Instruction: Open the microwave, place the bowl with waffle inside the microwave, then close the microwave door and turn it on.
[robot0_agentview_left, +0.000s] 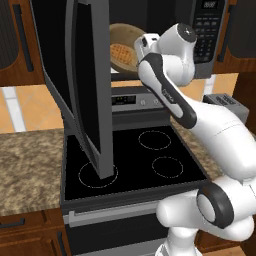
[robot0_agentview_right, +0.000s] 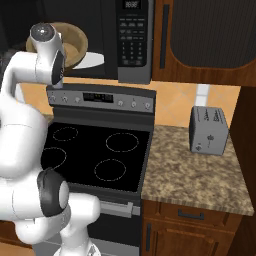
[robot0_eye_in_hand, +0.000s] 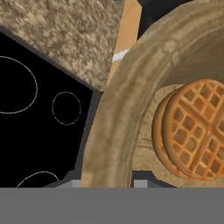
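Gripper: clamped on the rim of the small round tan wooden bowl — its wall runs right down between the finger tips in the hand view, so the bowl is carried.
Bowl position: held high at the mouth of the large dark-grey metal microwave, above the far edge of the black glass-topped stove, tilted toward the base cameras.
Door: the wide black glass microwave door stands swung out to the left — opening is done.
Progress: bowl going in, not yet set on the white round plate inside.
Left to do: release, withdraw, shut the door, press the keypad.
Load: golden-brown round grid-patterned waffle lies in the darker hollow.
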